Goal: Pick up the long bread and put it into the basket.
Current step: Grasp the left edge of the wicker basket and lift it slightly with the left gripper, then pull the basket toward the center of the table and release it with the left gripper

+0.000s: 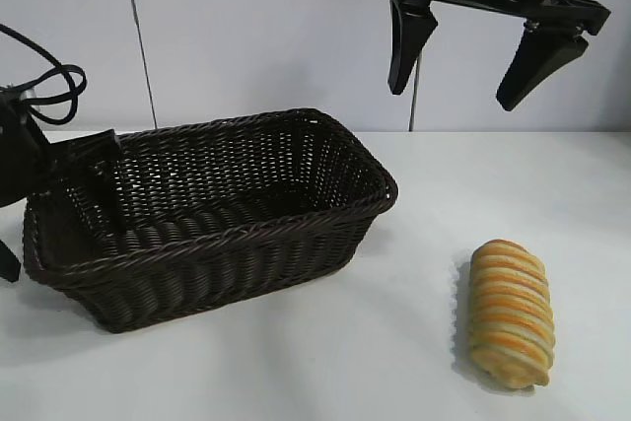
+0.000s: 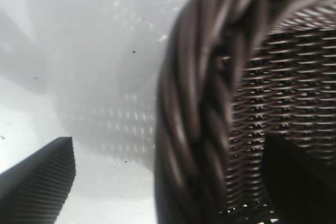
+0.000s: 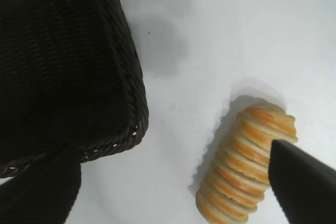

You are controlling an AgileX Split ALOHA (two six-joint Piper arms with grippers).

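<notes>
Hovering high, right gripper (image 1: 471,64) jaws apart; descending off-centre could roll long bread (image 1: 510,312) away from basket (image 1: 325,219). Left gripper (image 2: 173,182) straddles rim, apart.

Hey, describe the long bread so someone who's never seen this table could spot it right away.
Start at the basket, the big dark wicker one on the white table. Beside it, apart, lies the long bread, under the open right gripper: the only small, golden loaf, striped orange and cream.

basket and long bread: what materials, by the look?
Basket: dark brown woven wicker or a plastic imitation, slight sheen on the braided rim. Long bread: matte golden-tan ribs striped orange and cream; the even, regular ribs suggest a moulded replica, but real bread is possible.
</notes>
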